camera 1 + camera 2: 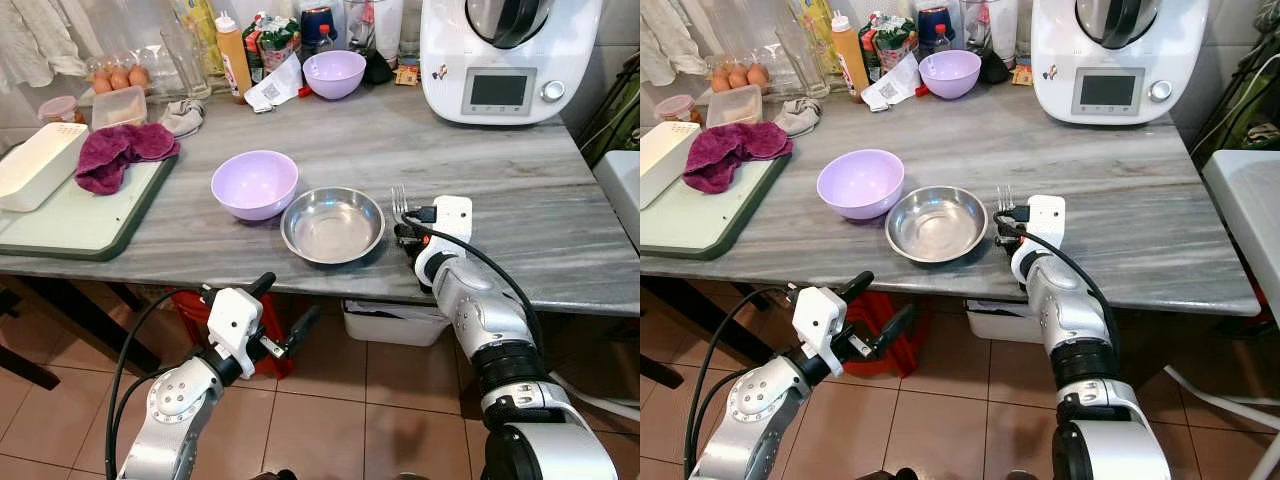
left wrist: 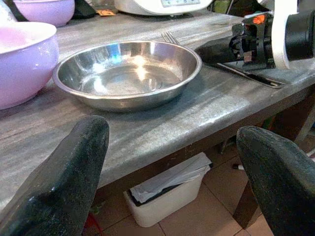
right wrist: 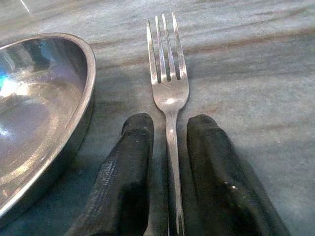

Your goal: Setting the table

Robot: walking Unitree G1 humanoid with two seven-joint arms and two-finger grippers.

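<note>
We saw our right end effector on the bench, fingers straddling the fork handle without pinching it, beside the steel bowl; left end effector hung released.

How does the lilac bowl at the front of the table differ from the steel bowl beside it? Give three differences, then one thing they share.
The lilac bowl is matt and pastel; the steel bowl is shiny and reflective. The lilac bowl is deep with high rounded walls; the steel bowl is shallow with a flat rim. A fork lies just right of the steel bowl, between the right gripper fingers; nothing like that lies by the lilac bowl. Both stand upright and empty.
</note>
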